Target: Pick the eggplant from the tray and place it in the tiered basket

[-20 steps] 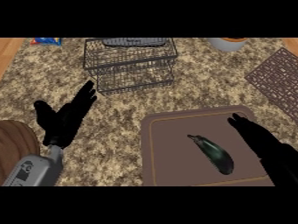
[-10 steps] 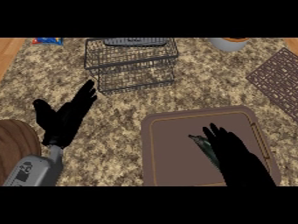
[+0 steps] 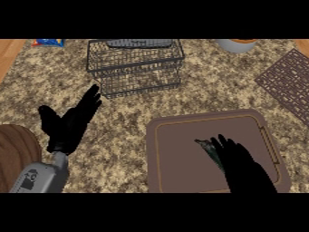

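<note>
On the tray [image 3: 183, 131], the right hand [image 3: 240, 165] lies over the eggplant [image 3: 207, 148], fingers spread, not visibly closed: the grasp is in hand. Next, curl round and lift. Left of the tray the left hand [image 3: 70, 122] rests open; beyond waits the tiered basket [image 3: 135, 68].

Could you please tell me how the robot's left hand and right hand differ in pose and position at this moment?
The left robot hand rests open over bare counter left of the tray, fingers straight and pointing up towards the tiered basket. The right robot hand is over the tray, lying across the eggplant and hiding most of it. The left hand touches nothing. Both hands are black.
</note>
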